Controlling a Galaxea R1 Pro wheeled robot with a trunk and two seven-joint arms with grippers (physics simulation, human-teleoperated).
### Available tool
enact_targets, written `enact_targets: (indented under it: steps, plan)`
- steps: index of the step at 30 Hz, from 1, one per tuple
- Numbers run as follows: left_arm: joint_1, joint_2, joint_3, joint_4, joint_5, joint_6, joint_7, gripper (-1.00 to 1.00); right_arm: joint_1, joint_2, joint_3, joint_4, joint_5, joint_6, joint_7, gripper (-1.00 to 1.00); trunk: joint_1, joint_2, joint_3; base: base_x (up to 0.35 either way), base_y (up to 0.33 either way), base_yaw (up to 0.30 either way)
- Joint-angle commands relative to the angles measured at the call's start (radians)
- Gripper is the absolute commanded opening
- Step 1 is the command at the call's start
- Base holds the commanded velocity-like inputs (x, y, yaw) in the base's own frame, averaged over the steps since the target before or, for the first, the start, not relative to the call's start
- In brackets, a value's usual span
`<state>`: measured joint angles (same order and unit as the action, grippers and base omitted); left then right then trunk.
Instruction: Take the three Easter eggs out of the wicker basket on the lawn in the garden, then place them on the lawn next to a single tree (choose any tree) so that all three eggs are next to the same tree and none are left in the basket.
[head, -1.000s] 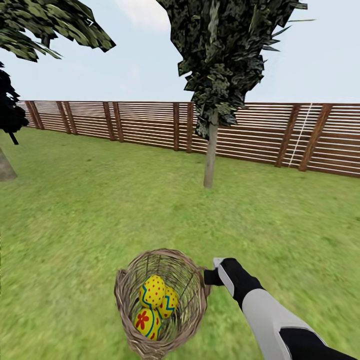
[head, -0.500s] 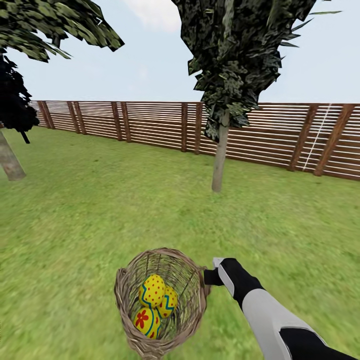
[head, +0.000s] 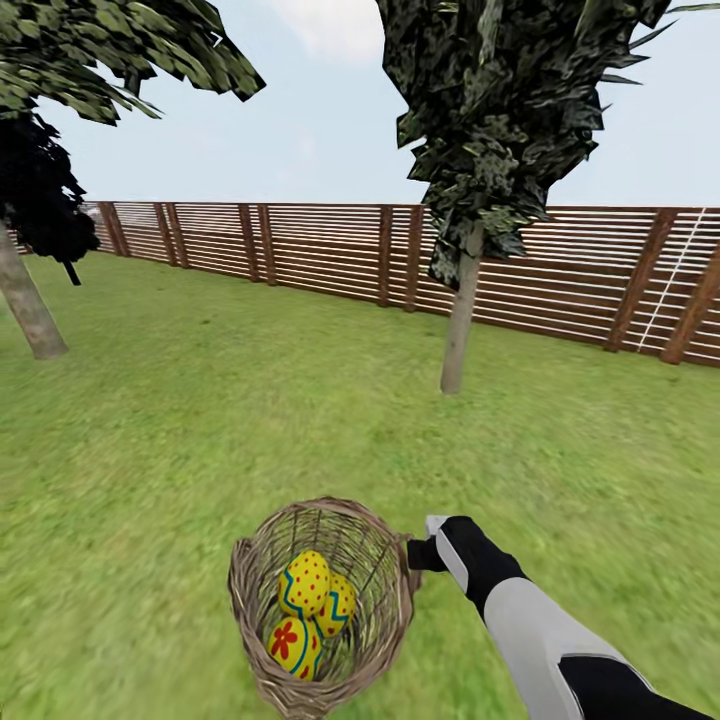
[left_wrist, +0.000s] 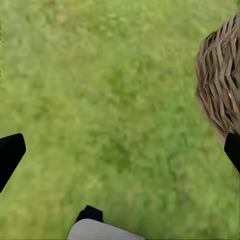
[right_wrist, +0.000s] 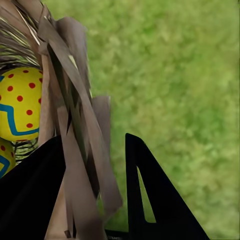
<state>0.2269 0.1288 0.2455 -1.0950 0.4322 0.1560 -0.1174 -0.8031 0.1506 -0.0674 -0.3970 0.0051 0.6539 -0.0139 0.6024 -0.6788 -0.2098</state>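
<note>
A thick pale trunk (head: 28, 305) rises at the far left of the garden under dark foliage, with the slatted wooden fence (head: 300, 250) running behind it. Held up over the lawn (head: 200, 420) in the near middle, the wicker basket (head: 322, 605) holds all three Easter eggs: the flower egg (head: 292, 645) lowest, the red-dotted egg (head: 305, 583) above it, and the blue-zigzag egg (head: 338, 604) just beside them. The left gripper (left_wrist: 120, 150) hangs over bare grass with its fingers spread wide and nothing between them, the basket's woven side close by one fingertip. Beyond the basket, well apart from it, stands a tree (head: 460, 320) near the fence. At the right, the right gripper (head: 418, 553) is clamped on the basket's rim, one finger inside the weave and one outside.
</note>
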Motion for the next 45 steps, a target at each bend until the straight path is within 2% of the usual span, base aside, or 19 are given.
enact_targets:
  steps: [1,21,45]
  plan:
    - [0.0,0.0,0.002,-0.002,0.011,0.008,-0.005,1.0,-0.001,0.001,-0.009,-0.002,-0.013,0.004,-0.001,-1.0,0.001,-0.001,-0.001,0.339,0.0,0.11]
    - [0.002,-0.002,0.002,-0.003,0.011,0.007,-0.007,1.0,-0.001,0.001,-0.009,-0.002,-0.014,0.004,0.0,-1.0,0.001,-0.001,-0.001,0.339,0.0,0.06]
    - [0.002,-0.002,0.003,-0.004,0.011,0.007,-0.007,1.0,-0.001,0.003,-0.009,-0.002,-0.014,0.004,0.0,-1.0,0.001,-0.001,-0.001,0.337,0.0,-0.024]
